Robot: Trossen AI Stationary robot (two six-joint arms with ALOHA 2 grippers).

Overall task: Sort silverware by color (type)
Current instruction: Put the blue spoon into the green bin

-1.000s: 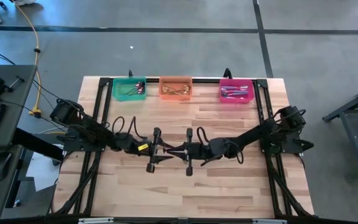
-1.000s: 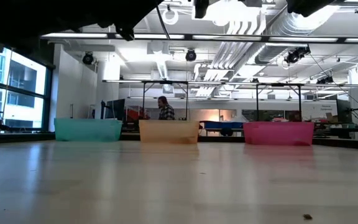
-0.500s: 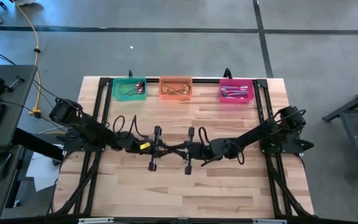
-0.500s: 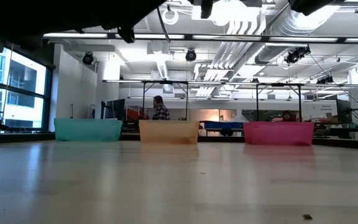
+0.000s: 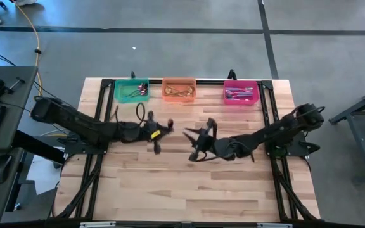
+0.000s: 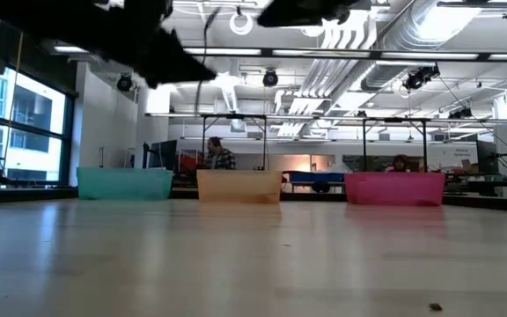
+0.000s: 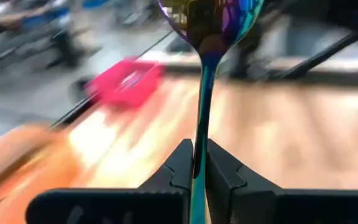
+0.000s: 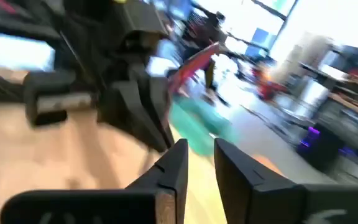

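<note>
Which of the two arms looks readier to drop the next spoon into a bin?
The left one, probably. Its claw is shut on an iridescent spoon, so it only has to carry it to the teal bin, where other spoons lie. The right claw holds nothing.

spoon (image 7: 211,37) bowl cropped, pink bin (image 7: 124,81) blurred

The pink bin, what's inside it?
The pink bin holds a few purple-blue utensils, lying flat. How many cannot be told. In the low view its wall hides them.
</note>
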